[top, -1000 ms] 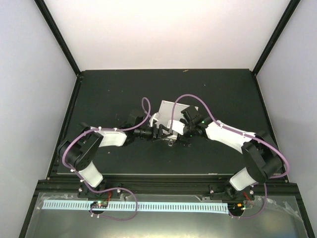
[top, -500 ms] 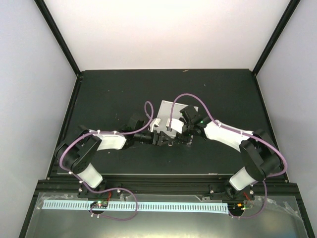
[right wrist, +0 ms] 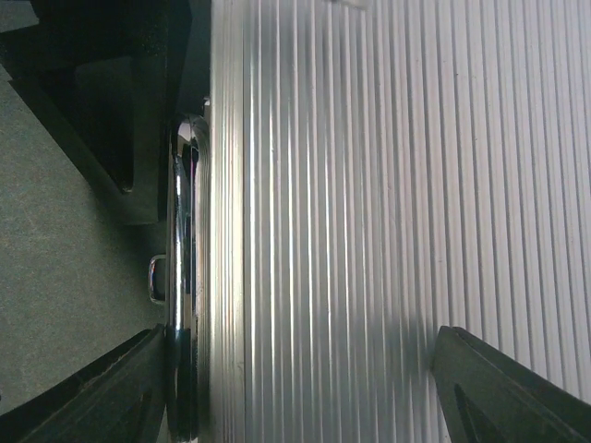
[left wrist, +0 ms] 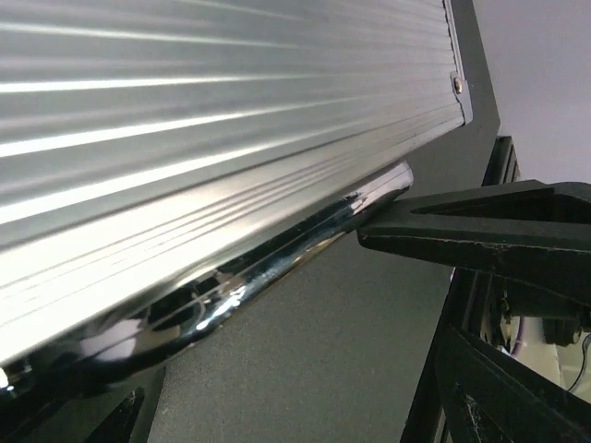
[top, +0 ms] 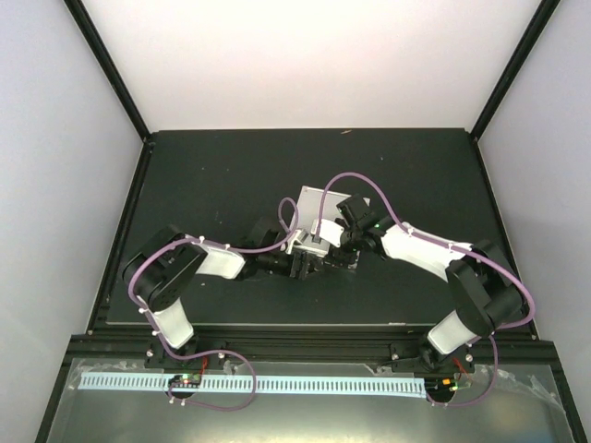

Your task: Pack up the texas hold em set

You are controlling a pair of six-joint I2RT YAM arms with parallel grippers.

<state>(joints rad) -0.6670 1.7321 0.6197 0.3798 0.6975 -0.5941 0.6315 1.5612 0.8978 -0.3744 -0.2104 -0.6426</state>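
A small silver briefcase (top: 312,205) of ribbed aluminium lies on the dark table (top: 203,175), near its middle, hemmed in by two robot arms. Fine parallel ridges cover its broad face and catch the light in bright bands, and a small rivet (left wrist: 456,85) marks one corner. A chrome handle (left wrist: 277,254) runs along one long edge, curved and mirror-bright.

From above, the edge with the handle faces the near side of the table, toward the arm bases. The long axis runs roughly across the table from left to right, slightly skewed. Much of the outline is hidden under the arms.

The left gripper (top: 300,266) sits at the handle edge with its jaws spread wide. One black finger (left wrist: 480,231) has its tip just beside the end of the handle; whether they touch cannot be told.

The right gripper (top: 334,251) hangs over the case, also spread wide and clasping nothing. One finger (right wrist: 503,388) is above the ribbed face and the other (right wrist: 102,388) is out beyond the handle.
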